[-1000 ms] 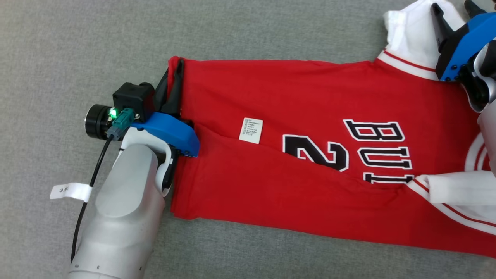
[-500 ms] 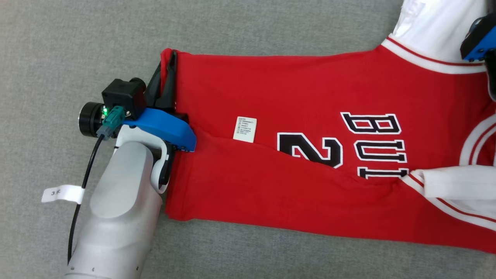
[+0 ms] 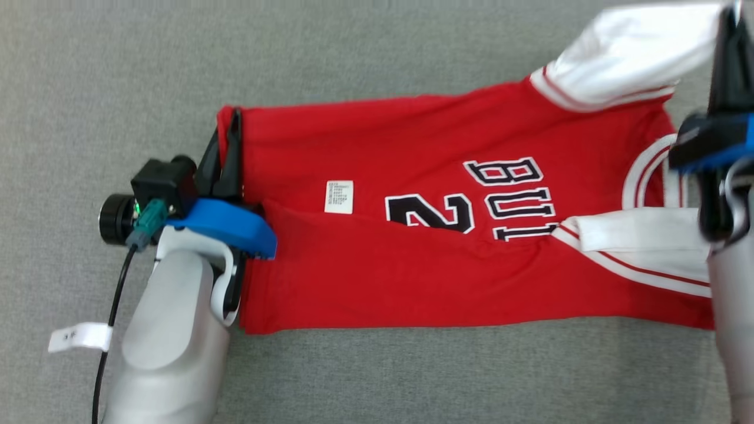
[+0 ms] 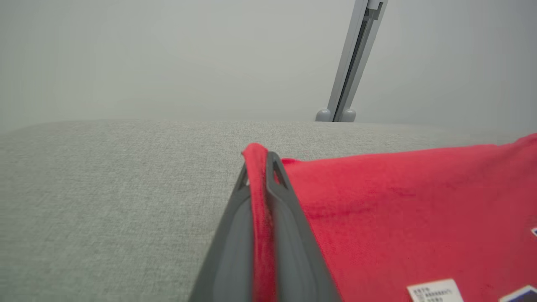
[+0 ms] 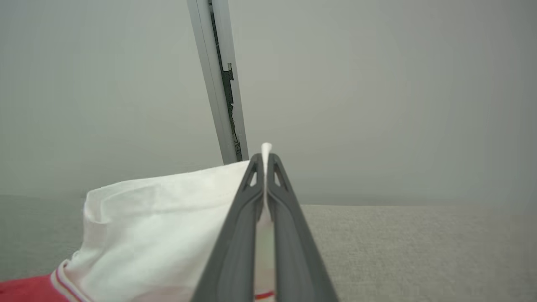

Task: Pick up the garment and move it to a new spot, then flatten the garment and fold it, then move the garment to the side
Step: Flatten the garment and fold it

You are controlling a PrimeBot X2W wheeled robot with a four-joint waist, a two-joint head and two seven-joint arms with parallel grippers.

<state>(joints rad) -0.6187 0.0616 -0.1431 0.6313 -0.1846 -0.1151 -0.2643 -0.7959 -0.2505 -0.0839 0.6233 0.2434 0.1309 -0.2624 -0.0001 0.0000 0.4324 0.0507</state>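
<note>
The garment (image 3: 412, 282) is a red jersey with white sleeves and black lettering, spread across the grey cloth surface. My left gripper (image 3: 231, 118) is shut on the far corner of its hem at the left; in the left wrist view the red hem (image 4: 258, 218) runs between the closed fingers of my left gripper (image 4: 260, 161). At the top right, my right gripper (image 3: 729, 17) is shut on the white sleeve (image 3: 630, 53), which is lifted off the surface. In the right wrist view the sleeve (image 5: 159, 226) hangs from the pinched tips of my right gripper (image 5: 264, 157).
A grey cloth surface (image 3: 353, 53) lies under everything, with bare room beyond and in front of the jersey. A white care label (image 3: 339, 196) sits on the red cloth. A tagged cable (image 3: 79, 337) trails from my left wrist. A pale metal post (image 4: 354, 63) stands behind the surface.
My right gripper has shut on the white sleeve and raised it. The head camera has shifted, so the whole jersey sits further left. The left grip on the hem is unchanged.
</note>
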